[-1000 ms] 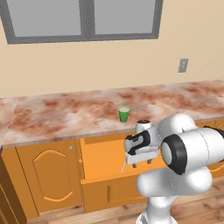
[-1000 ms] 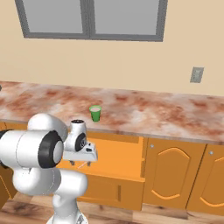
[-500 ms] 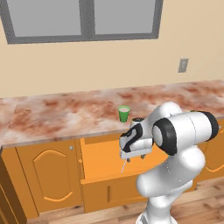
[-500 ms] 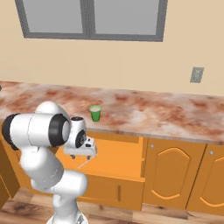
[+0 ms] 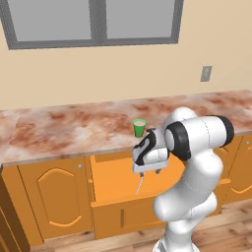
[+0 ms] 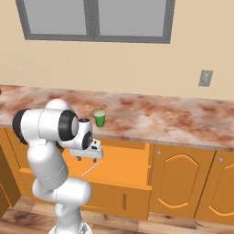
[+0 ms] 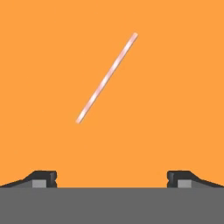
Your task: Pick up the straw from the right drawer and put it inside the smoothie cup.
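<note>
The drawer [image 5: 110, 177] stands pulled out from under the counter [image 5: 59, 133], its top open to the room, and the gripper [image 5: 149, 172] hangs over it with its tips spread wide and clear air beneath. In the hand view the flat orange floor has one thing on it, the straw [image 7: 106, 78], lying slantwise with bare floor on every side. The drawer's front wall and side walls fence in any low approach. The counter edge overhangs the back. Up there the cup [image 6: 99, 118] stands alone, marble bare all round it.
</note>
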You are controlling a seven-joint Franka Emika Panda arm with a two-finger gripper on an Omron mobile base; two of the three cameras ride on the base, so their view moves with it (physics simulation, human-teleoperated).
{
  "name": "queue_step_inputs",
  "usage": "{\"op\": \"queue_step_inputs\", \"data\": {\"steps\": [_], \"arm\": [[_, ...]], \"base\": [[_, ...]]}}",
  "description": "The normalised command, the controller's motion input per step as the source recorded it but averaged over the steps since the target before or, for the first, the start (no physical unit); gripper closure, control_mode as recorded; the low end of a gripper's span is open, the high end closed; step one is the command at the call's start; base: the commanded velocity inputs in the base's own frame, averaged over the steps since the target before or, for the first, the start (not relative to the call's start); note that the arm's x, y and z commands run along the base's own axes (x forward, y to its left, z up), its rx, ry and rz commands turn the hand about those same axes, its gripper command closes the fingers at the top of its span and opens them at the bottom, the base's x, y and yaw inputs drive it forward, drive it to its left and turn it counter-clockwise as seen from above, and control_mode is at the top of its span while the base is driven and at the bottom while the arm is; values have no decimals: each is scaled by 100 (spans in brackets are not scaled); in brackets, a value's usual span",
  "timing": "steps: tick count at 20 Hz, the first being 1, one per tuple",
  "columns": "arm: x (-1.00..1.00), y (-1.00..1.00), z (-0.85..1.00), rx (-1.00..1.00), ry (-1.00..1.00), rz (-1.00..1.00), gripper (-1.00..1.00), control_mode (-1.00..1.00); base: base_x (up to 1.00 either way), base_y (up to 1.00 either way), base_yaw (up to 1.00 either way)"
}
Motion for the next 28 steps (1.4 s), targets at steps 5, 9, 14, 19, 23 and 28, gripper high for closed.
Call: {"op": "queue_step_inputs", "data": {"steps": [5,9,14,19,23,28], "arm": [[12,0,-28,0,-4,-7,-100,-100],[18,0,-31,0,0,-9,-100,-100],[21,1,-34,0,0,-9,-100,-100],[20,10,-28,0,0,-7,-100,-100],[23,21,-15,0,0,-6,-100,-100],[19,18,-13,-2,2,-7,-100,-100]], "base": [[0,0,0],[0,0,0],[0,0,0],[0,0,0],[0,0,0],[0,0,0]]}}
